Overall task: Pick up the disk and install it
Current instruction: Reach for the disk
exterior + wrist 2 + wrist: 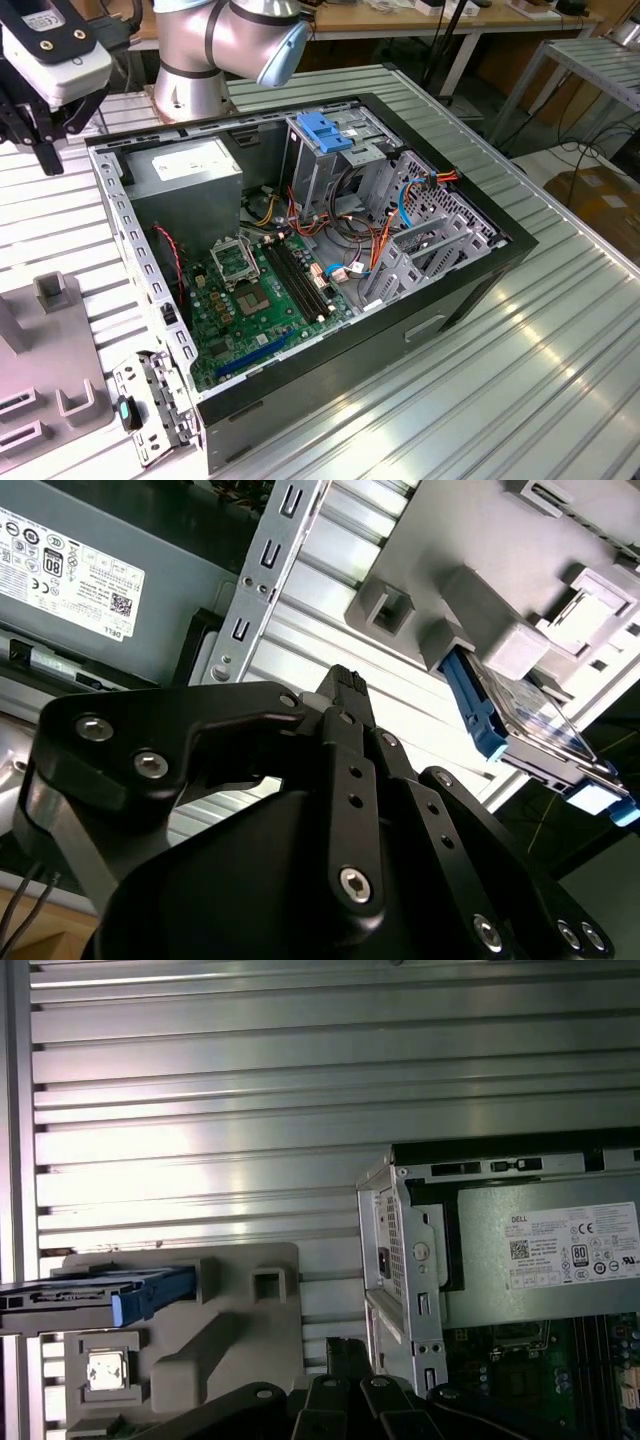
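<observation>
The disk (535, 720) is a flat silver drive with blue plastic end tabs. It stands on edge in a slot of a grey holder block (480, 630) on the ribbed metal table. In the first wrist view the disk (70, 1295) pokes out of the same holder block (240, 1310), blue tab toward the block's middle. My gripper (345, 680) hangs above the table between the holder and the open computer case, shut with nothing in it. In the exterior view my gripper (40, 140) is at the far left, above the table beside the case's corner.
The open computer case (470, 290) lies on its side mid-table, with a motherboard (260, 290), a grey power supply (190, 180) and a metal drive cage with a blue top (325, 135). A loose metal bracket (150, 400) lies by the case's near corner. The arm's base (200, 60) stands behind the case.
</observation>
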Controlling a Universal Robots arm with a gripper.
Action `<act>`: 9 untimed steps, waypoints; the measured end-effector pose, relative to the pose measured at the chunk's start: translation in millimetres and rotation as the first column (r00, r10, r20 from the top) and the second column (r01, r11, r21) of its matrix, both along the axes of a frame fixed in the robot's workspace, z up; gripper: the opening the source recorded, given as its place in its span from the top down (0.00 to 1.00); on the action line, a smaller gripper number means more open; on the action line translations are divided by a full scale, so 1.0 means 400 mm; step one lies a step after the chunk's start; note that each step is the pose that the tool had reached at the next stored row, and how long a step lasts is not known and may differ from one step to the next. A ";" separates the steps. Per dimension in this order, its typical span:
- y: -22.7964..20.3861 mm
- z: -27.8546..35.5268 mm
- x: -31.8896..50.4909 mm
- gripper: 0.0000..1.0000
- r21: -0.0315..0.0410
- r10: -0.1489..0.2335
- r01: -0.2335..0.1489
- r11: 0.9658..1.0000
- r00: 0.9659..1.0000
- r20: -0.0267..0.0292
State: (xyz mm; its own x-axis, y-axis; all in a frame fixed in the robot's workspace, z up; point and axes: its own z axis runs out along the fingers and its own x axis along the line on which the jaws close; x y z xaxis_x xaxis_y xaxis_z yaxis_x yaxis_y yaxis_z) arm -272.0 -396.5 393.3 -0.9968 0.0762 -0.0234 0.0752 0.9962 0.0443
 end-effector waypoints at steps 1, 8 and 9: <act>0.000 0.000 -0.002 0.89 0.000 0.000 0.000 1.000 1.000 0.000; 0.000 0.000 -0.017 0.89 0.000 0.000 0.000 1.000 1.000 0.000; 0.000 0.000 -0.019 0.89 0.000 0.000 0.000 1.000 1.000 0.000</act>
